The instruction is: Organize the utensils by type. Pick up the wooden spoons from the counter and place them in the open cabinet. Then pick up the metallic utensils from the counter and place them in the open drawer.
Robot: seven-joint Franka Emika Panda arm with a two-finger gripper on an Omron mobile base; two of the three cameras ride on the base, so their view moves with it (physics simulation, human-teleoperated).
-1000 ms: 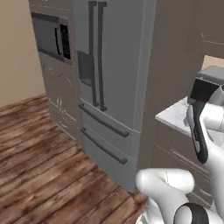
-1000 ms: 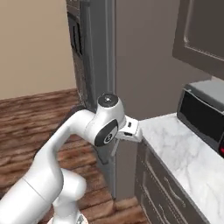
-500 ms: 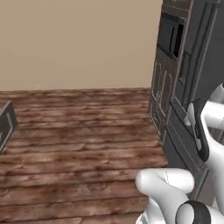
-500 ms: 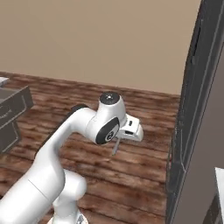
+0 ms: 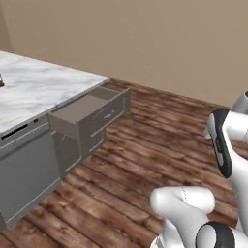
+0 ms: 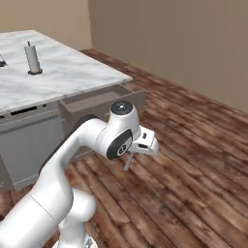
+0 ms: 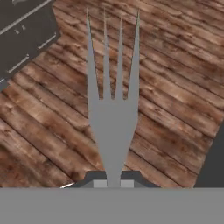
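Note:
My gripper [image 7: 113, 183] is shut on the handle of a grey metal fork [image 7: 113, 113], one of the metallic utensils, whose tines point out over the wooden floor. From the right base view the gripper [image 6: 131, 156] hangs low beside the island, and the fork [image 6: 128, 163] points down from it. The open drawer [image 5: 82, 109] [image 6: 92, 100] sticks out of the island under the white marble counter [image 5: 34, 92] [image 6: 63, 72], to the left of the gripper. Its flat inside is bare. The wooden spoons and the open cabinet are out of view.
A grey upright cylinder [image 6: 33, 59] stands on the counter. A grey appliance front [image 5: 26, 174] sits left of the drawer. Dark drawer fronts [image 7: 24, 30] fill the hand view's upper left. Wooden floor [image 5: 160, 140] stretches to a beige wall [image 5: 145, 38].
The base has turned, so both base views have swung from the fridge and wall oven to the island with its open drawer. The fork stays in the shut gripper.

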